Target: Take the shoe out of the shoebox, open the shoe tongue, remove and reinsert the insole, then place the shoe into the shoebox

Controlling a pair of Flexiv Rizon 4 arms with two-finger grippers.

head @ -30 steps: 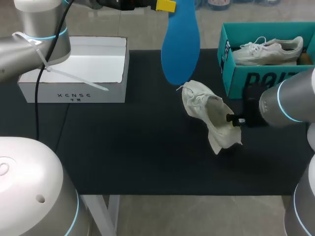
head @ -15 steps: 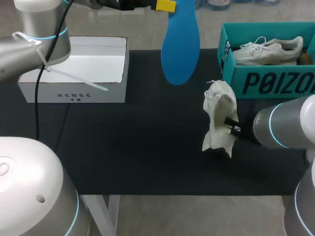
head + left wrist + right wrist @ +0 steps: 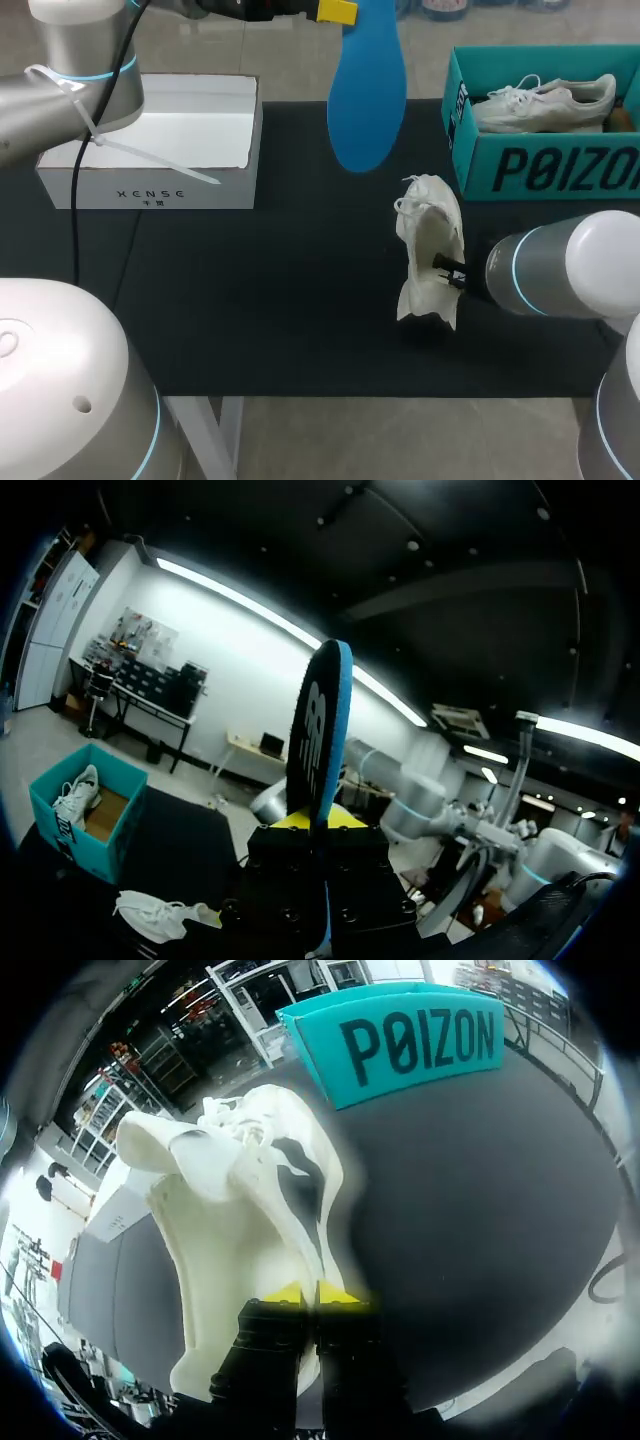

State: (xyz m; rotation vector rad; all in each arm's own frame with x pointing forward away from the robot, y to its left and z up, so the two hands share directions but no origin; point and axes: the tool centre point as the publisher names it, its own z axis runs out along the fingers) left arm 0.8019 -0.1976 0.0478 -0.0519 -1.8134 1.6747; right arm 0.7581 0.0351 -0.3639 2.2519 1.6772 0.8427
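My left gripper (image 3: 335, 10) is shut on a blue insole (image 3: 366, 90) and holds it high above the table's far middle; in the left wrist view the insole (image 3: 320, 735) stands on edge between the yellow tips of the left gripper (image 3: 318, 820). My right gripper (image 3: 447, 270) is shut on the collar of a cream-white shoe (image 3: 428, 255), which hangs heel down and toe up over the black mat. In the right wrist view the shoe (image 3: 240, 1230) fills the space ahead of the right gripper (image 3: 303, 1295), its opening turned toward the fingers. The teal shoebox (image 3: 545, 120) holds a second white shoe (image 3: 545, 100).
A white open box (image 3: 160, 140) sits at the mat's far left, with a white cable tie slanting across its front. The teal shoebox (image 3: 410, 1040) lies just beyond the held shoe. Bare black mat (image 3: 260, 300) spreads across the middle and front.
The right arm turned the shoe from lying slanted to standing upright, swung it toward the teal box, then brought it a little back left and nearer. The left arm and insole stayed still.
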